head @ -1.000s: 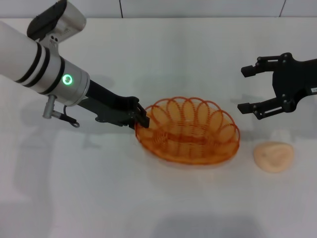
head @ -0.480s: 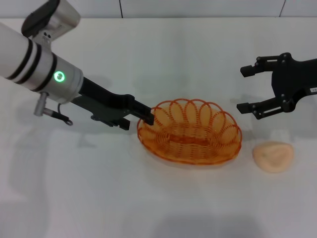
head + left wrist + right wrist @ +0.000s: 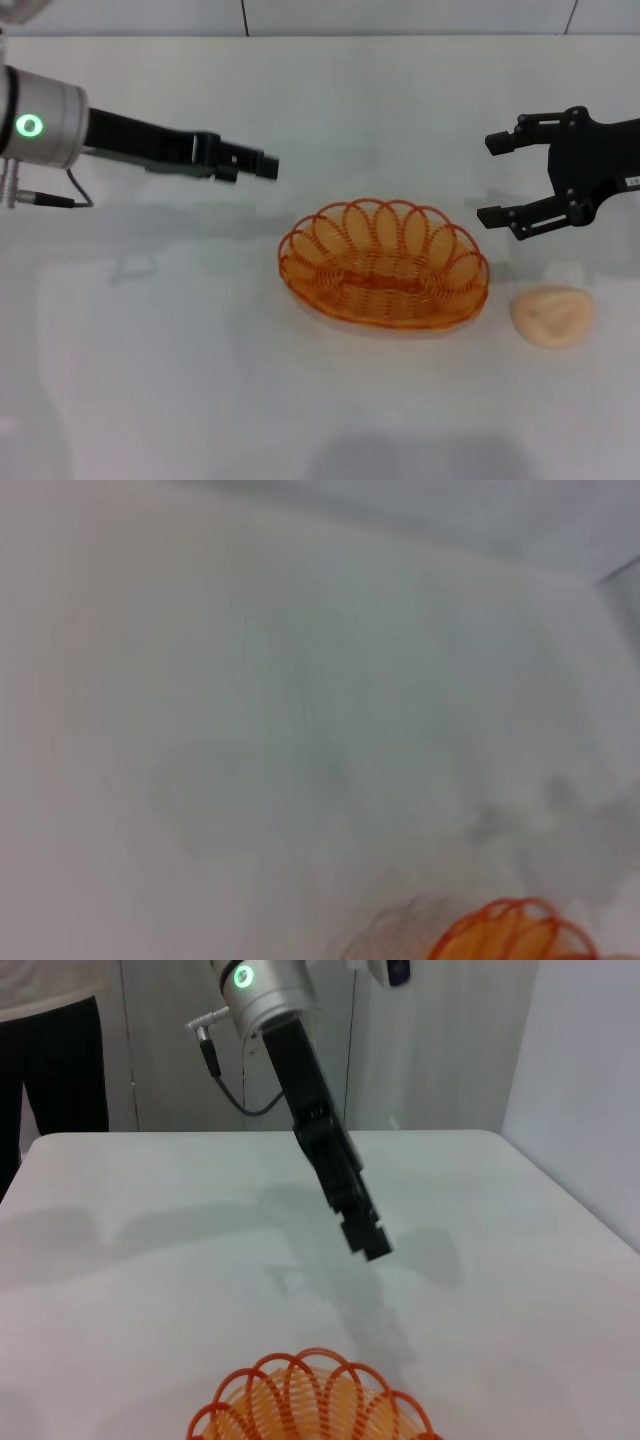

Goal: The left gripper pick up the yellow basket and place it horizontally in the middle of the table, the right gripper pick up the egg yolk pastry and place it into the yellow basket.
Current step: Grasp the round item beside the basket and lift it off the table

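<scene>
While the left gripper [image 3: 268, 166] hangs above the table [image 3: 150, 380], its fingers too hard to read, the orange basket [image 3: 384, 264] sits apart, mid-table. Just right lies the egg yolk pastry [image 3: 552, 316], beneath the open-jawed right gripper [image 3: 497, 180].

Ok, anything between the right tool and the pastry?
No. In the head view the right tool hovers open above the egg yolk pastry, with only bare table between them.

Pale panelled wall [image 3: 440, 1050] behind the tabletop
</scene>
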`<state>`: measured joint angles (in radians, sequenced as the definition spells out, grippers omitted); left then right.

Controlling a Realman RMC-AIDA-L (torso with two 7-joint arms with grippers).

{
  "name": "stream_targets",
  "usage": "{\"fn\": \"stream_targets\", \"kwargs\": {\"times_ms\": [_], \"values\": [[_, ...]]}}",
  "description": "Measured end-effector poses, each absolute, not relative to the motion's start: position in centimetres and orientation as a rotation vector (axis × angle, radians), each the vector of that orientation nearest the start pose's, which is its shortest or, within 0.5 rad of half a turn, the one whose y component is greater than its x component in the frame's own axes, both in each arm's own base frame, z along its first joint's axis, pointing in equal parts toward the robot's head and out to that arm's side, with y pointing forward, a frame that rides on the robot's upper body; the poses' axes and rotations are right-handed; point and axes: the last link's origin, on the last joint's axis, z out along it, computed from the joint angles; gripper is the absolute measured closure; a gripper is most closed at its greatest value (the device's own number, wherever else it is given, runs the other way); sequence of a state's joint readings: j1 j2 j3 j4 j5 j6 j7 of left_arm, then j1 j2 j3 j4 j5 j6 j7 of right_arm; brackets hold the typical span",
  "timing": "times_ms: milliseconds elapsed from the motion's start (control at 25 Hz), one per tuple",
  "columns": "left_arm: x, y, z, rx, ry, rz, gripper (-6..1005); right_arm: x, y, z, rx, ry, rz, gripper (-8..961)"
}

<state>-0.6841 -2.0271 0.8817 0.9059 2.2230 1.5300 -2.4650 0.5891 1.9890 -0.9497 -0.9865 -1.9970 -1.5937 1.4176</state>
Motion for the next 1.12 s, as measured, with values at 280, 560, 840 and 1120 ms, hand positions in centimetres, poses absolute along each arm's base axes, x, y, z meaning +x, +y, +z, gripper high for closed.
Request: {"fn": "stream_targets", "kwargs": {"times_ms": [280,560,840,1120], "values": [[-21.6,36.7,5.2,-2.687,-1.224,-0.59,267,20.8,36.3,4.6,-2.876,0.067,0.347,85],[-22.6,35.0,7.3,-2.884,-0.914,-0.467,276,21.3,35.8,4.3,-2.87,0.087,0.352,84],[-24.5,33.6,9.8,-2.904,-0.638,-0.32,272,21.6,35.6,4.3,-2.871,0.102,0.352,84],[-26.2,32.0,9.9,-2.914,-0.472,-0.295,269,21.7,35.7,4.5,-2.872,0.137,0.349,85]]}}
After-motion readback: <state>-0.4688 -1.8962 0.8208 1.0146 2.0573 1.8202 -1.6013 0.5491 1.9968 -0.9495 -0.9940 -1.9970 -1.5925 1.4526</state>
